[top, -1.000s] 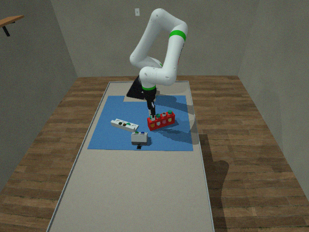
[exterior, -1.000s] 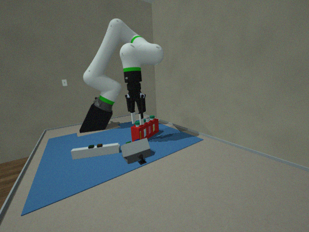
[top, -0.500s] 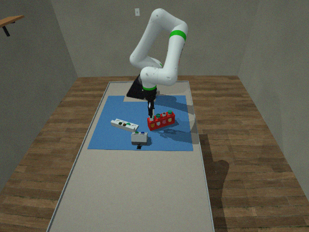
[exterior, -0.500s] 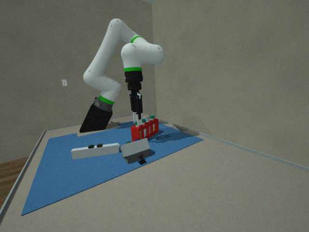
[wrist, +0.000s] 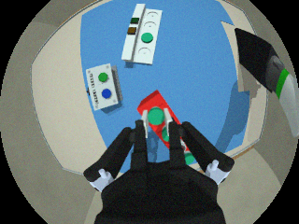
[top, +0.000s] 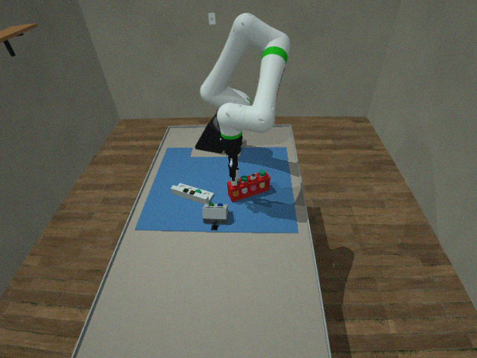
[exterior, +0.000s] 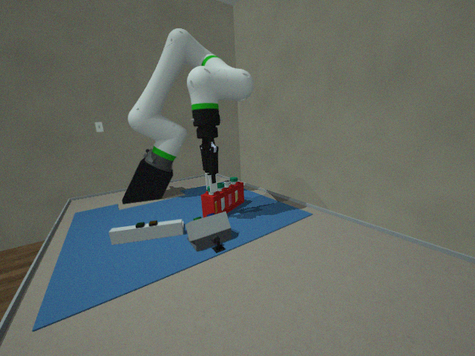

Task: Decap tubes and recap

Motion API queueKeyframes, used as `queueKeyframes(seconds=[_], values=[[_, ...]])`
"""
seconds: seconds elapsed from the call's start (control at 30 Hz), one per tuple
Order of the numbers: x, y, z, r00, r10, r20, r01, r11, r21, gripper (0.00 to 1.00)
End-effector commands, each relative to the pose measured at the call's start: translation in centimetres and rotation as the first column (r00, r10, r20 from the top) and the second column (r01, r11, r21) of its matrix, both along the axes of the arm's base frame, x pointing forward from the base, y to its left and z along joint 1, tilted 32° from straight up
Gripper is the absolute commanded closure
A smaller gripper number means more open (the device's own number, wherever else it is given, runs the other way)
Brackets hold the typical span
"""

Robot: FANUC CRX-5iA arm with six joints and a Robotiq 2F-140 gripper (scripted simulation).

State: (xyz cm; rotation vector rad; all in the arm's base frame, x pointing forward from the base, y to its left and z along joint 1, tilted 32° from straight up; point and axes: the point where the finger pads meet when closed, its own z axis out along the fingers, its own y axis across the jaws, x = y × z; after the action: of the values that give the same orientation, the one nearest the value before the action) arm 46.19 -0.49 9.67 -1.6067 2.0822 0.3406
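The red decapping station DS (top: 248, 189) (exterior: 222, 199) (wrist: 157, 101) stands on the blue mat. My gripper (top: 232, 178) (exterior: 209, 186) (wrist: 156, 115) points straight down over the end tube on the left in the top view. It is shut on that tube's green cap (wrist: 156, 116). The neighbouring tube (top: 243, 178) and the far-end tube (top: 262, 172) carry green caps. The tube between them (top: 253, 176) shows no cap. One green cap (top: 197, 190) (wrist: 148, 37) lies in a nest of the white cap tray CT (top: 180, 190) (exterior: 126, 234) (wrist: 136, 50). Its two lamps (top: 188, 190) (exterior: 146, 223) look dark.
The grey key desk (top: 215, 212) (exterior: 208, 230) (wrist: 93, 95) with the green key (top: 210, 203) (wrist: 104, 77) and the blue key (top: 220, 204) (wrist: 106, 93) stands in front of the tray. The arm's black base (top: 209, 139) sits at the mat's far edge.
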Motion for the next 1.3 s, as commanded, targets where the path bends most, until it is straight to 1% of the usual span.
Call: queueKeyframes(seconds=[0.0, 0.1, 0.23, 0.3, 0.33, 0.43, 0.6, 0.63, 0.77, 1.03, 1.07, 1.27], values=[[0.01, -0.01, 0.00, 0.999, 0.042, 0.024, -0.042, 0.999, -0.012, 1.00], [0.01, -0.01, 0.01, 0.981, 0.171, 0.091, -0.167, 0.985, -0.052, 1.00], [0.00, -0.02, 0.02, 0.925, 0.340, 0.170, -0.323, 0.939, -0.119, 1.00], [0.00, -0.02, 0.02, 0.925, 0.340, 0.170, -0.323, 0.939, -0.119, 1.00], [0.00, -0.02, 0.02, 0.905, 0.381, 0.188, -0.360, 0.923, -0.137, 1.00], [0.00, -0.02, 0.03, 0.834, 0.499, 0.235, -0.462, 0.865, -0.196, 1.00], [0.00, -0.03, 0.04, 0.690, 0.664, 0.288, -0.595, 0.747, -0.298, 1.00], [0.00, -0.03, 0.04, 0.677, 0.675, 0.292, -0.603, 0.737, -0.305, 1.00], [0.00, -0.03, 0.05, 0.527, 0.789, 0.316, -0.684, 0.614, -0.394, 1.00], [0.00, -0.03, 0.05, 0.525, 0.790, 0.316, -0.684, 0.613, -0.395, 1.00], [0.00, -0.03, 0.05, 0.525, 0.790, 0.316, -0.684, 0.613, -0.395, 0.65], [0.00, -0.03, 0.05, 0.525, 0.790, 0.316, -0.684, 0.613, -0.395, 0.65]])
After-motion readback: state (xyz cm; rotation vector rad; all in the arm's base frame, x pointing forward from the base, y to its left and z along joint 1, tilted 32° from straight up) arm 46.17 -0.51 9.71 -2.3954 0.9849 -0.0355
